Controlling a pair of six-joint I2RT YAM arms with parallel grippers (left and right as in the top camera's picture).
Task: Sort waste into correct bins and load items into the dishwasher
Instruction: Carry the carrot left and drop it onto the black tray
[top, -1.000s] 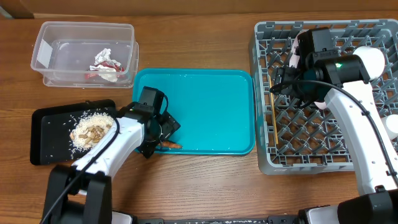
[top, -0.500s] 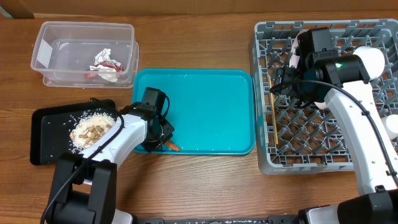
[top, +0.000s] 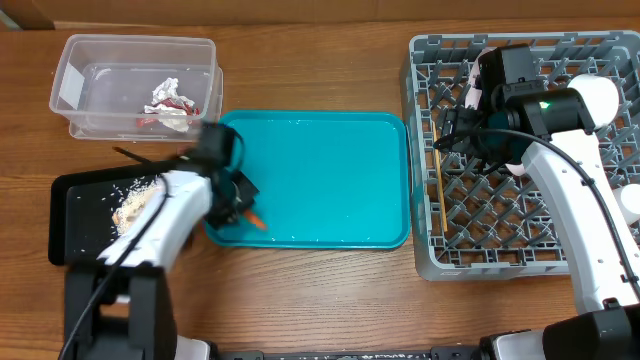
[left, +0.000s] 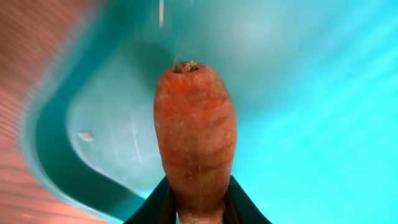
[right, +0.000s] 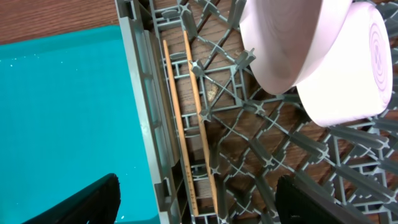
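At the lower left corner of the teal tray (top: 330, 170), the left end effector (top: 243, 210) is clenched on the carrot piece (left: 196, 130). The left wrist view shows the two fingers pressing its lower end, with the stem end pointing away from them. The carrot seems to hang a little above the tray floor, and the arm is blurred in the overhead view.

The step in hand appears to be sorting this last piece of waste. The black tray (top: 75, 215) at the left of the frame holds the food scraps (top: 128, 208), so it is probably the right bin. The clear tub (top: 70, 50) at the upper left holds the wrapper (top: 172, 104) and the tissue (top: 165, 92).

The next move probably calls for carrying the carrot left over the teal rim and releasing it above the scraps.

The right end effector (right: 198, 179) is spread wide and holds nothing. It hangs over the left side of the dish rack (top: 520, 250), above the chopsticks (right: 176, 112) lying inside it.
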